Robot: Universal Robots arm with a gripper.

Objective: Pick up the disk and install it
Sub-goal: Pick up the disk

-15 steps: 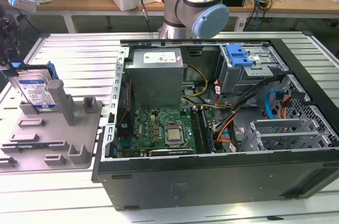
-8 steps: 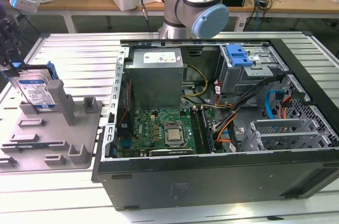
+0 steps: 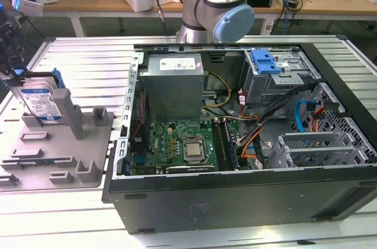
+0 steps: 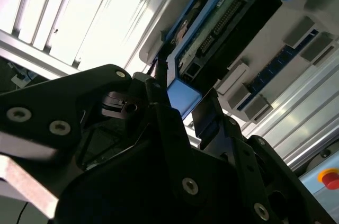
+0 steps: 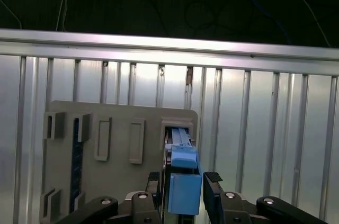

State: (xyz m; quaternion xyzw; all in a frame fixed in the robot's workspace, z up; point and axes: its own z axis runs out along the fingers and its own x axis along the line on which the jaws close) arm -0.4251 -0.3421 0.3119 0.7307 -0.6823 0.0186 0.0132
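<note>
one disk (image 3: 40,100) stands upright in a slot of the one grey fixture (image 3: 88,143), on the fixture's side away from the one open computer case (image 3: 235,202); the one gripper (image 5: 183,177) straddles the disk's blue frame over the fixture, whether clamped i cannot tell

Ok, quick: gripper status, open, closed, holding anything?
The gripper is closed on the disk, its fingers against both sides of the blue carrier; the disk stands upright on the gray fixture.
</note>
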